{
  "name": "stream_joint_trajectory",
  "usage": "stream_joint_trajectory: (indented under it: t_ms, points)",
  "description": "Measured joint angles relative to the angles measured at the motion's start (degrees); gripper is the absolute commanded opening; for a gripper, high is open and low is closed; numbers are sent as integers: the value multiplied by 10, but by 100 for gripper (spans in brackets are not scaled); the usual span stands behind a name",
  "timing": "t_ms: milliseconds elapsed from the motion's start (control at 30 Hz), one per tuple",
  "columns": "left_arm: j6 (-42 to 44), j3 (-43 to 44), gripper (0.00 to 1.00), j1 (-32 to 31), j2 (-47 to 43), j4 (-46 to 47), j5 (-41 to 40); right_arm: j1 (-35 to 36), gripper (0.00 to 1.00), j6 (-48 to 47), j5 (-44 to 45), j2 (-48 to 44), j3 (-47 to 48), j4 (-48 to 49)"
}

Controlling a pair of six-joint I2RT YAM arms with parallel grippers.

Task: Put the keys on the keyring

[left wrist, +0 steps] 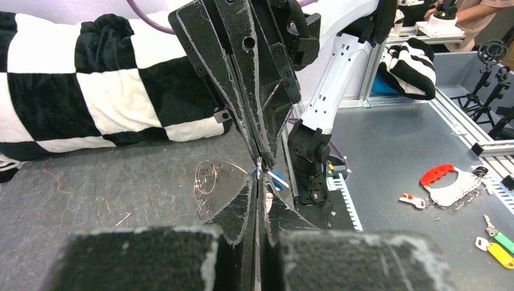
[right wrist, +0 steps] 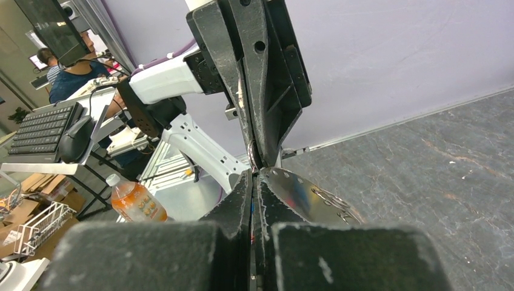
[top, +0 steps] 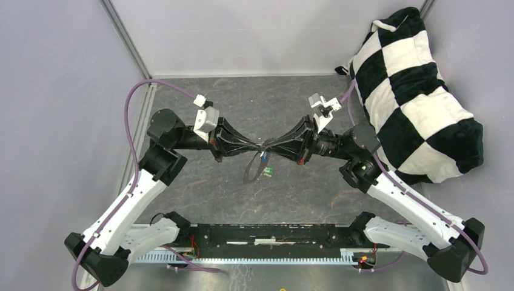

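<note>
Seen from the overhead camera, the dark grey table [top: 200, 194] fills the middle of the frame, and we find a black-and-white checked cushion [top: 418, 97] lying at its upper right corner. From the lower corners of the frame the left arm [top: 130, 200] and the right arm [top: 406, 203] reach inward and meet tip to tip at the centre of the picture, above the table. We see the left gripper [top: 259, 147] with its jaws pressed together, pinching the keyring [top: 250, 171], a thin grey loop that hangs down and slightly to the left from that meeting point. Facing it, the right gripper [top: 274, 146] also has its jaws closed, its tips touching or nearly touching those of the left; we cannot tell whether they nip the loop, a key or nothing. In the left wrist view part of the loop shows just left of the closed fingers. The blue key [top: 263, 156] sits right below the meeting tips. Just beneath it is the green key [top: 267, 173], beside the lower end of the loop; whether it hangs or lies on the table we cannot tell.
</note>
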Motion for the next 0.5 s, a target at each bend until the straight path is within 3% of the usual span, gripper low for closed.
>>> stream_joint_trajectory:
  t_ms: [500]
  points:
    - [0,0,2,0,0,-2,0,0,0,-2,4,-17,-21,-9]
